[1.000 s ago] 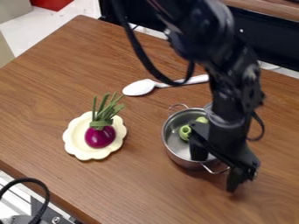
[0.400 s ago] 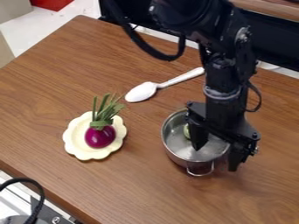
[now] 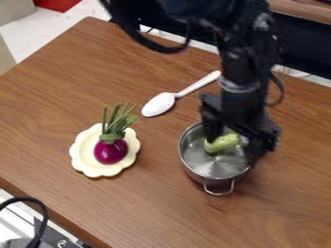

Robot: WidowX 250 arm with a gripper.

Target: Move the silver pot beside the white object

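The black gripper [image 3: 231,147] hangs over the back right part of the silver pot [image 3: 202,163], its fingers apart, one near the pot's back rim and the other by its right side. It hides part of the rim. Inside the pot lies a light green object [image 3: 222,144], partly behind the gripper. The pot stands upright, with one wire handle toward the front. A white spoon [image 3: 157,104] lies behind and left of the pot, its handle pointing to the back right.
To the left, a cream scalloped dish [image 3: 84,154] holds a purple vegetable [image 3: 111,151] with green stalks. The brown table's [image 3: 155,203] front left edge runs diagonally past a black cable [image 3: 44,206].
The gripper has moved toward the back. The pot has turned, its front handle shifting left. The spoon has turned too, its bowl shifting toward the front and its handle angling more toward the back.
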